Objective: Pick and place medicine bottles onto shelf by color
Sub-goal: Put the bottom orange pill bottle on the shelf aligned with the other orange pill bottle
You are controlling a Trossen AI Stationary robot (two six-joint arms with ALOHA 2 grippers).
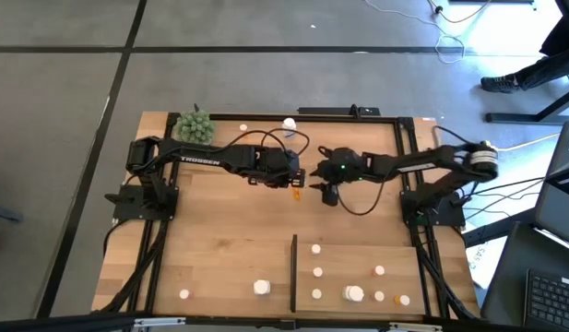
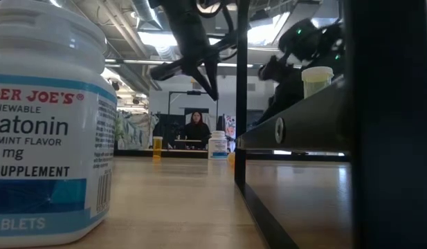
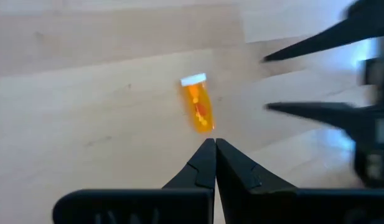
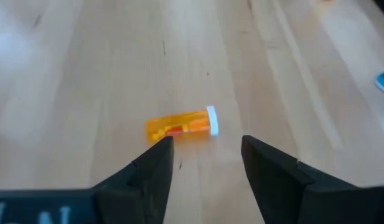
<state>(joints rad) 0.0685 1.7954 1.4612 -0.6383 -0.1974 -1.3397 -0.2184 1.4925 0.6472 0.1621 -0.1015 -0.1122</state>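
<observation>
An orange medicine bottle with a white cap (image 3: 198, 107) lies on its side on the tabletop near the middle; it also shows in the right wrist view (image 4: 182, 124) and the high view (image 1: 296, 191). My left gripper (image 3: 215, 143) is shut and empty, just short of the bottle's bottom end. My right gripper (image 4: 207, 155) is open, and the bottle lies ahead of its fingers without touching them. The shelf (image 1: 358, 260) lies at the near right with a black strip (image 1: 294, 272) on its left side. Several small bottles stand on it.
Two white bottles (image 1: 261, 288) stand left of the shelf's strip. More bottles (image 1: 289, 123) and a green plant ball (image 1: 195, 126) are at the far edge. The two grippers are close together at mid-table (image 1: 312, 175). A person sits far behind the table (image 2: 196, 128).
</observation>
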